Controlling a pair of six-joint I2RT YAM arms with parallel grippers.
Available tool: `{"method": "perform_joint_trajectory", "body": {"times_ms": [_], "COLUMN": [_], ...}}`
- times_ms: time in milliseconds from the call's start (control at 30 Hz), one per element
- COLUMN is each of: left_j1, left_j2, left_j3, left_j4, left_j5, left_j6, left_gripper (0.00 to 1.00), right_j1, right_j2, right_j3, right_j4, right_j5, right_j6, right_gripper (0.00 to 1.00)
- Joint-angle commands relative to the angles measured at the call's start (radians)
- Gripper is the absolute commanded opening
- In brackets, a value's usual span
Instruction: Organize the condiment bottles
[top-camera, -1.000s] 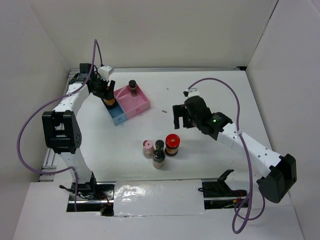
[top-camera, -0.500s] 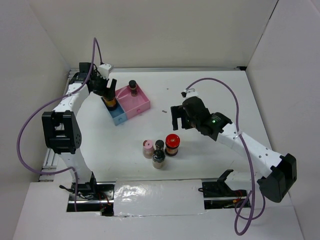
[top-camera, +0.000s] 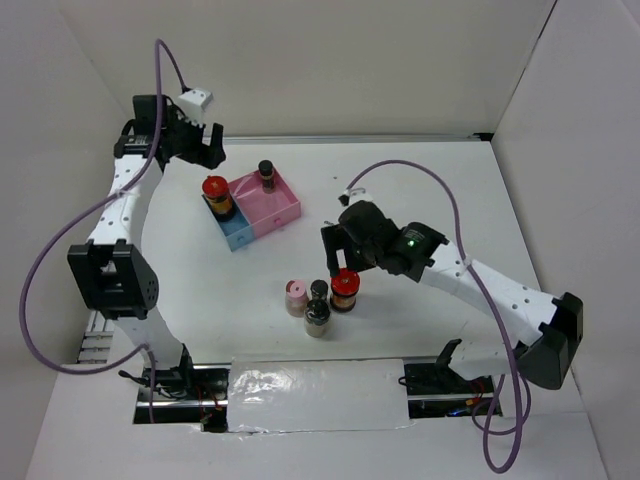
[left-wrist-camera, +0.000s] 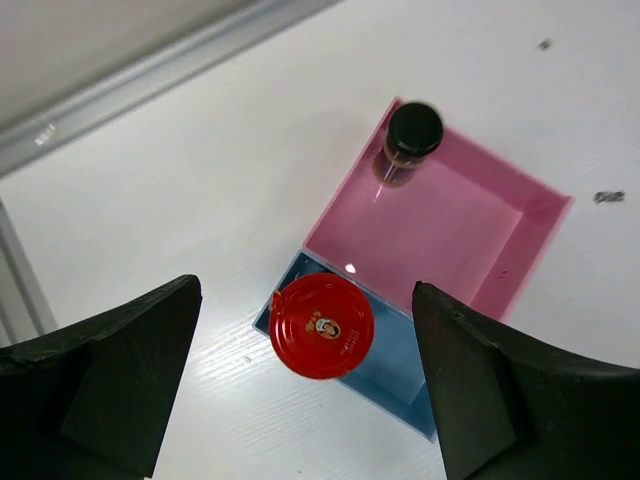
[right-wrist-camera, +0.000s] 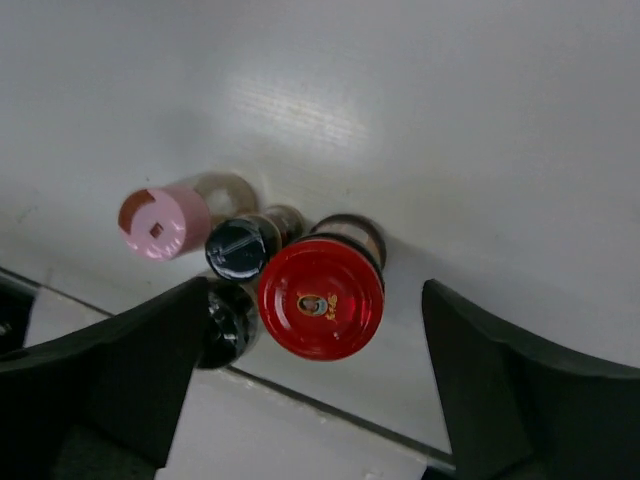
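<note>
A red-lidded jar (top-camera: 216, 190) (left-wrist-camera: 322, 325) stands in the blue compartment (left-wrist-camera: 400, 375) of the divided tray. A black-capped bottle (top-camera: 265, 172) (left-wrist-camera: 413, 130) stands in the pink compartment (left-wrist-camera: 460, 230). My left gripper (top-camera: 200, 150) (left-wrist-camera: 305, 300) hangs open high above the red lid, holding nothing. Near the table's front, a second red-lidded jar (top-camera: 345, 285) (right-wrist-camera: 320, 298) stands with a pink-capped jar (top-camera: 296, 297) (right-wrist-camera: 158, 224) and two black-capped bottles (top-camera: 319, 290) (right-wrist-camera: 238, 248), (top-camera: 316, 318) (right-wrist-camera: 228, 320). My right gripper (top-camera: 340, 265) (right-wrist-camera: 315, 290) is open just above that jar, a finger on each side with gaps showing.
The tray (top-camera: 285, 210) sits at the back left, near the metal rail (top-camera: 350, 138) along the far edge. A shiny foil strip (top-camera: 310, 385) runs along the front edge between the arm bases. A small dark speck (top-camera: 328, 222) lies mid-table.
My left gripper opened, let go of the red-lidded jar in the blue compartment and lifted back away. My right gripper moved forward and left, over the other red-lidded jar.
</note>
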Motion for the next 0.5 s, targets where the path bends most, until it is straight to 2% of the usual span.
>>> {"method": "perform_joint_trajectory", "body": {"times_ms": [0,100,267,367,467], "left_j1": [0.014,0.027,0.043,0.059,0.073], "left_j2": [-0.150,-0.288,-0.410,-0.453,-0.468], "left_j3": [0.042,-0.052,-0.197,-0.222,-0.214], "left_j4": [-0.049,-0.034,-0.039,-0.071,-0.121], "left_j5": [0.089,0.119,0.143,0.177,0.198], "left_j6": [-0.026,0.000,0.018,0.008,-0.006], "left_gripper": [0.99,0.99,0.99,0.99,0.99], "right_j1": [0.060,0.106,0.128,0.152,0.146], "right_j2": [0.037,0.052,0.124,0.158,0.166], "right_j3": [0.015,-0.005,0.016,0.030,0.011], "right_j4": [-0.143,-0.131,-0.134,-0.165,-0.153], "right_j5": [-0.011,0.021,0.081,0.175,0.172], "right_j6": [0.080,0.139,0.189,0.217,0.205], "right_gripper": [0.98,1.00,1.00,1.00,0.99]}}
